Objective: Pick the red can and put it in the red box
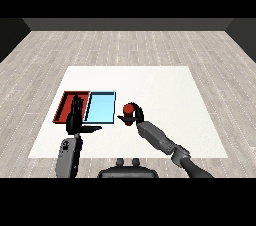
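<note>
A red can stands just right of the light blue tray, and my right hand is curled round its lower part. The red tray lies at the left of the table, side by side with the light blue tray. My left hand is raised with straight fingers over the red tray's near right part, thumb pointing right, holding nothing. It hides part of that tray.
The white table stretches wide to the right and behind the trays. My right forearm comes in diagonally from the lower right. A grey wooden floor surrounds the table.
</note>
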Motion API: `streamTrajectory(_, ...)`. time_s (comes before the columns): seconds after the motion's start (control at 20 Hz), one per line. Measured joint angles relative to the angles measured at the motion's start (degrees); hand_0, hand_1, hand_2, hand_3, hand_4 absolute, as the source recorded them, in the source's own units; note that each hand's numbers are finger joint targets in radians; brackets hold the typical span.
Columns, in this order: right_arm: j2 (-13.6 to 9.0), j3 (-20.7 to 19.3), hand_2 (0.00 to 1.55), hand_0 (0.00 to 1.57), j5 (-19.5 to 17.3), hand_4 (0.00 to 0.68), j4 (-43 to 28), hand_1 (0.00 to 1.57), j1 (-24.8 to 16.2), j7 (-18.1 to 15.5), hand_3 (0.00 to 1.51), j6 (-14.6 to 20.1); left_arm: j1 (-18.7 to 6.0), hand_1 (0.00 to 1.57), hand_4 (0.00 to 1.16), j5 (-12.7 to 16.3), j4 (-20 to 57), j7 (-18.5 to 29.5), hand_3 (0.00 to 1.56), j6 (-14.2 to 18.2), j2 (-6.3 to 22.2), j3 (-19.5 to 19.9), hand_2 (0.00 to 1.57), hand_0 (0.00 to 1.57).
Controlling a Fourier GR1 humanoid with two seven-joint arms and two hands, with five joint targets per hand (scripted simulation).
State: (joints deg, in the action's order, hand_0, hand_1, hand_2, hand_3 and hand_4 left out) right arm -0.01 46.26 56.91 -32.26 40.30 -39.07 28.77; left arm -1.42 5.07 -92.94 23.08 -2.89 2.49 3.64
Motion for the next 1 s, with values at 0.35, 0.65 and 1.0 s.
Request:
streamTrajectory(0.35,-0.2,0.1,1.43,1.43,-3.1,0.623,-1.3,1.43,1.9,1.3,1.37,2.3,1.0,0.0,0.0,-0.1,-0.6,-0.4,0.0,-0.1,-0.6,-1.6,0.0,0.0)
streamTrajectory(0.65,-2.2,-1.0,1.43,1.44,-9.2,0.622,-8.8,1.44,1.1,2.7,1.38,5.6,-0.2,0.0,0.0,-0.7,1.1,-0.4,0.0,-0.7,-0.6,-2.5,0.0,0.0)
streamTrajectory(1.0,-6.4,-1.4,1.43,1.45,-15.3,0.655,-24.5,1.45,-2.3,7.2,1.39,10.8,-1.3,0.0,0.0,-2.6,0.3,-3.4,0.0,2.3,-2.0,-7.3,0.0,0.0)
